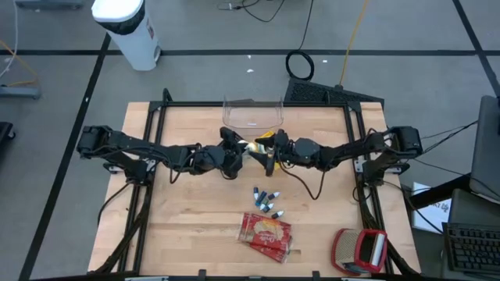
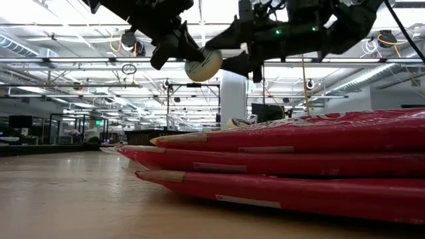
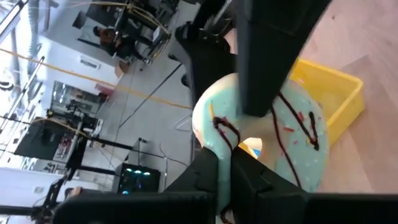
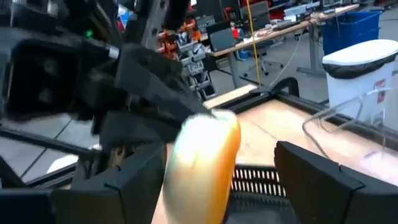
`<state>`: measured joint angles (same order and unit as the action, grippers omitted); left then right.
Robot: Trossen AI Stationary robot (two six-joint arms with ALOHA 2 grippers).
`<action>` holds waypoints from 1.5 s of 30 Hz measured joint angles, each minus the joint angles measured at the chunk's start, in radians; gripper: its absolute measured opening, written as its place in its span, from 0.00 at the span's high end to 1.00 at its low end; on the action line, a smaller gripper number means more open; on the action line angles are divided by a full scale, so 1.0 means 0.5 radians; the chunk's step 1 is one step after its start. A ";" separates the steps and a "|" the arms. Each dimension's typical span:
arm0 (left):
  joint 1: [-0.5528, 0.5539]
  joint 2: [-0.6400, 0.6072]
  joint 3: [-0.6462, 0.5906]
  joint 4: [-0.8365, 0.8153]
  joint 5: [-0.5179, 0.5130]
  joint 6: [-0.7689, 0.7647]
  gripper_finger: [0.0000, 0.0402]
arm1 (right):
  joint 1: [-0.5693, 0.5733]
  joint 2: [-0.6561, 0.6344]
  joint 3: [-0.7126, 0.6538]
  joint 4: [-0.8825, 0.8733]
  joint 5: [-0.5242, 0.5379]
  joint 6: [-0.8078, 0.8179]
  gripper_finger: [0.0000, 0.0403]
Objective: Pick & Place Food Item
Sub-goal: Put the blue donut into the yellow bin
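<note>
Handling the soft, light donut [image 3: 261, 146]: left gripper [image 1: 234, 160] clenches its ring; keep right gripper [image 1: 268, 158] released, flanking its rim

One doughnut [image 3: 261, 134], one clear container [image 1: 252, 115], three red snack packets [image 1: 266, 236], two grippers

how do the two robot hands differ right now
Grip: the left hand is shut on the donut, one finger through its hole; the right hand is open and holds nothing.
Side: the left hand reaches in from the table's left, the right hand from its right.
Shared: both meet at the donut, raised above the wooden table, near the yellow bin.
</note>
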<state>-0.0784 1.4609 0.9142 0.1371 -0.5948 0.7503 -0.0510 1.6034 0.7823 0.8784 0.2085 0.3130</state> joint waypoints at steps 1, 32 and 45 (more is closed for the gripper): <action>0.000 0.000 0.000 0.001 -0.005 0.000 0.94 | -0.004 0.014 0.008 -0.010 -0.001 0.000 0.31; -0.031 -0.224 0.024 -0.263 0.312 -0.971 0.40 | 0.010 -0.112 0.001 -0.305 -0.272 -0.143 0.93; 0.074 -0.631 -0.130 -0.468 0.984 -1.263 0.19 | -0.105 -0.824 -0.035 -1.689 -0.551 -0.715 0.96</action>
<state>-0.0413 1.1452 0.8492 -0.0969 -0.1028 0.1190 -0.1037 1.1912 0.7649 0.0338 -0.0671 -0.0447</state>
